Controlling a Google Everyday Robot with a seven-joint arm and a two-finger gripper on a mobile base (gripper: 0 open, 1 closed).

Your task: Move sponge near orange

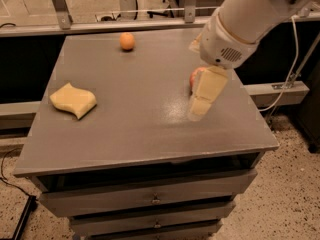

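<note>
The pale yellow sponge [73,100] lies flat near the left edge of the grey table [135,134]. The small orange [127,41] sits at the far side of the table, left of centre. My gripper [204,100] hangs over the right half of the table, well to the right of the sponge, with nothing seen in it. Its yellowish blocky fingers [209,85] point down and toward the front. The white arm comes in from the upper right.
A red apple [194,76] sits on the right half of the table, mostly hidden behind my gripper. The table has drawers below its front edge. A rail with metal posts runs behind the table. A cable hangs at the right.
</note>
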